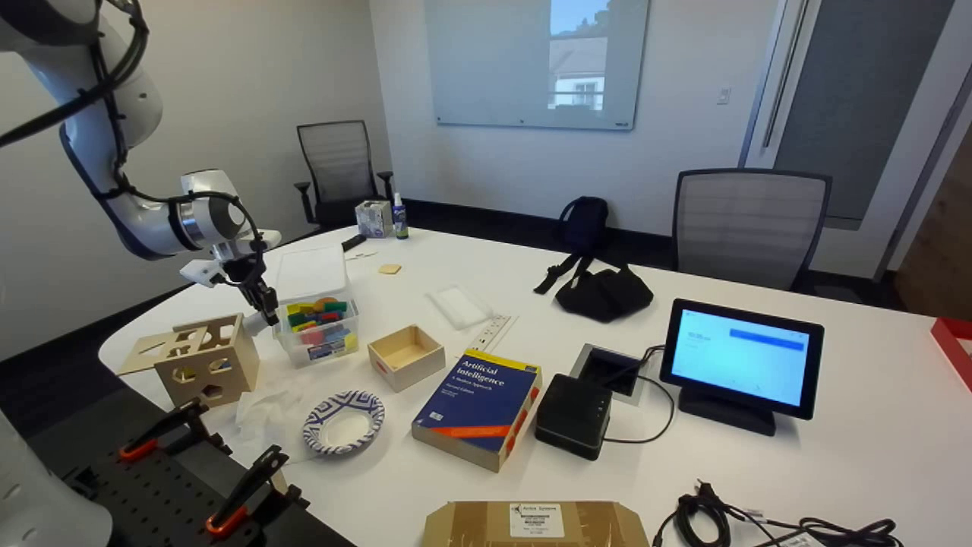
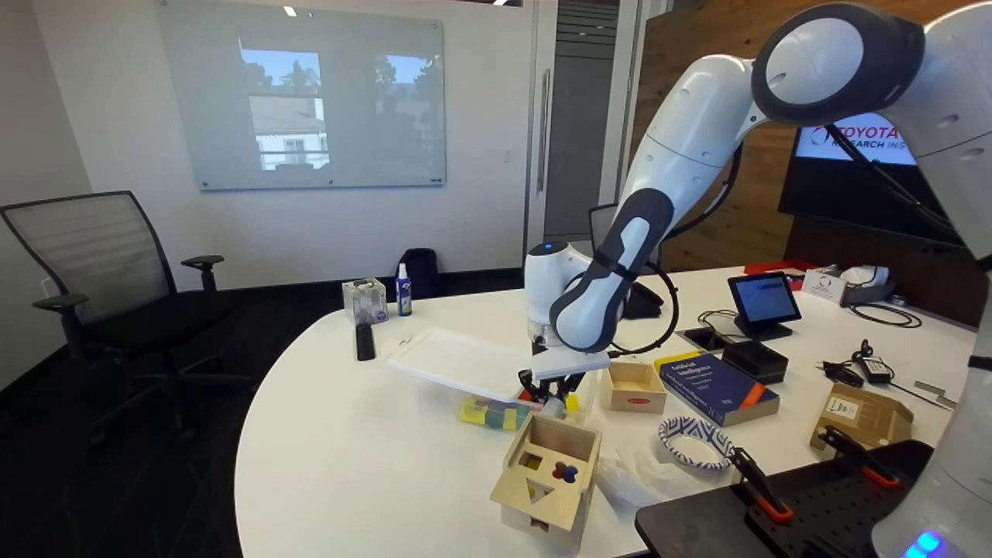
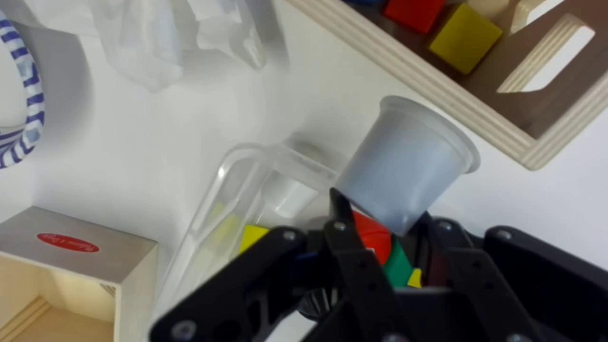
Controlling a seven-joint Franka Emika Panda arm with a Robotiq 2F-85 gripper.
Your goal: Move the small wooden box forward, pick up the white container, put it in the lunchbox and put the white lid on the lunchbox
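Observation:
The white container [image 3: 408, 156], a small pale cup, is tilted with its base between my fingertips [image 3: 380, 209]. My gripper [image 1: 269, 310] is shut on it, near the rim height of the lunchbox. The lunchbox [image 1: 296, 348], a translucent plastic box holding several coloured blocks, is beside and below the gripper; its rim also shows in the wrist view [image 3: 213, 185]. The white lid [image 1: 310, 273] rests at the lunchbox's far edge, tilted in an exterior view [image 2: 465, 364]. The small wooden box [image 1: 414, 375] stands apart beside the lunchbox; its red-labelled side shows in the wrist view [image 3: 80, 247].
A wooden cube with holes [image 1: 209, 368] stands close on the lunchbox's other side. A blue-patterned bowl [image 1: 343, 424], crumpled plastic [image 1: 262, 414] and a thick book [image 1: 474, 406] are nearby. A flat translucent plastic piece [image 1: 459, 306] lies behind the wooden box. Clamps [image 1: 250, 486] edge the robot base.

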